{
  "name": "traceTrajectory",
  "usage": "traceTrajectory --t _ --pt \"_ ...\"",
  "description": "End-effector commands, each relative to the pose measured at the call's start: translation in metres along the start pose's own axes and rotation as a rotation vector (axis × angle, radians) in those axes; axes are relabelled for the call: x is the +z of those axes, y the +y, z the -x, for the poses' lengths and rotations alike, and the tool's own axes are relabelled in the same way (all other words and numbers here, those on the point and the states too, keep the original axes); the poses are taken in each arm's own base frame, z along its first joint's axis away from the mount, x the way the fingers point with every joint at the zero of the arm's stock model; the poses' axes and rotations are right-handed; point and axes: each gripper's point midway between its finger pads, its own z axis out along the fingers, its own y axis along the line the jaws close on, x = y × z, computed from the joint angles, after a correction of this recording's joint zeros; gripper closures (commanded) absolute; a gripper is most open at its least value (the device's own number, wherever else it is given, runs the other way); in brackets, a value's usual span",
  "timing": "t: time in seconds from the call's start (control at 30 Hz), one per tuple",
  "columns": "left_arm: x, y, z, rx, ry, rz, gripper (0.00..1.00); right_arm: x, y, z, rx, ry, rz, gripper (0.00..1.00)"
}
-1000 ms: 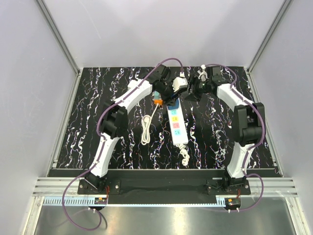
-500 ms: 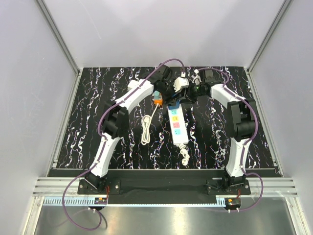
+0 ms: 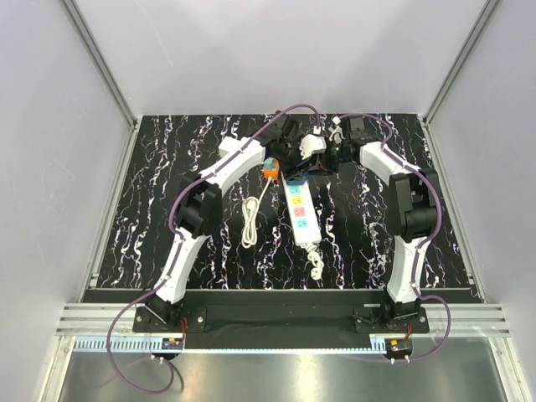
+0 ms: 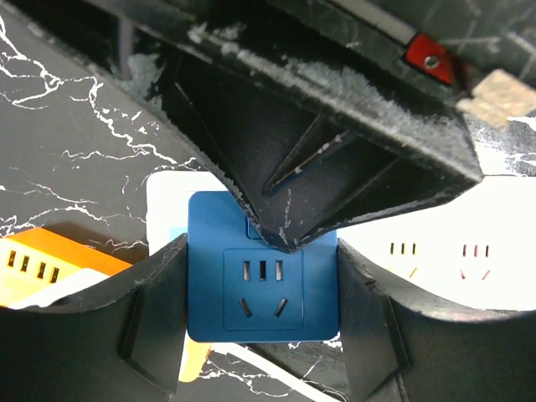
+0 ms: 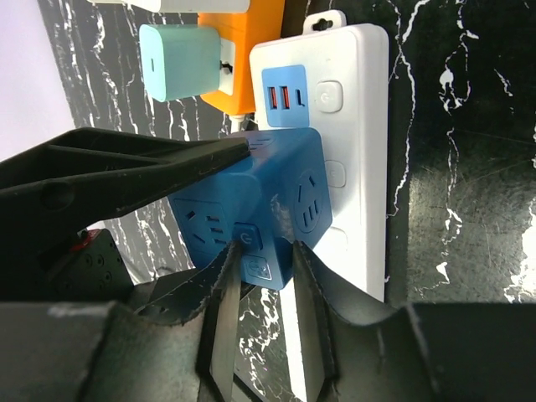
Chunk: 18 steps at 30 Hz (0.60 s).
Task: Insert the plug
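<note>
The blue plug (image 4: 262, 293) is a cube with sockets on its faces. My left gripper (image 4: 262, 322) is shut on it, one finger (image 4: 151, 318) on each side. The plug rests slightly tilted on the far end of the white power strip (image 5: 360, 126), just below the USB ports. I cannot tell whether its prongs are in. My right gripper (image 5: 266, 285) is nearly closed, its fingertips (image 5: 226, 276) pinching the plug's (image 5: 285, 193) near edge by the power button. In the top view both grippers meet over the strip's (image 3: 301, 213) far end and hide the plug.
An orange-and-white plug (image 5: 243, 75) with a teal adapter (image 5: 180, 63) lies just left of the strip's far end. Its white cable (image 3: 251, 222) is bundled left of the strip. The strip's own cable (image 3: 316, 266) coils at its near end.
My right gripper moved down and closed in on the plug. My left gripper barely moved, still holding the plug over the strip's far end.
</note>
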Motion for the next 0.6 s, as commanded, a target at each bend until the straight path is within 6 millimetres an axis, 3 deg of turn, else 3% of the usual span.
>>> traceTrajectory --t 0.0,0.03,0.3,0.4,0.57 --pt "0.007 -0.007 -0.02 -0.048 0.007 -0.073 0.95 0.014 -0.035 -0.017 -0.007 0.045 -0.152 0.62" --pt "0.005 -0.006 -0.017 -0.061 -0.013 -0.082 1.0 0.014 -0.034 -0.016 -0.01 0.043 -0.151 0.61" --pt "0.007 -0.001 -0.028 -0.138 -0.014 -0.094 1.0 -0.008 -0.011 -0.005 -0.025 0.001 -0.111 0.35" --pt "0.012 -0.002 -0.032 -0.155 -0.008 -0.103 1.0 -0.024 -0.011 0.003 -0.006 -0.035 -0.107 0.31" --pt "0.017 -0.006 -0.041 -0.177 0.011 -0.113 1.0 -0.043 -0.017 0.016 -0.006 -0.082 -0.114 0.32"
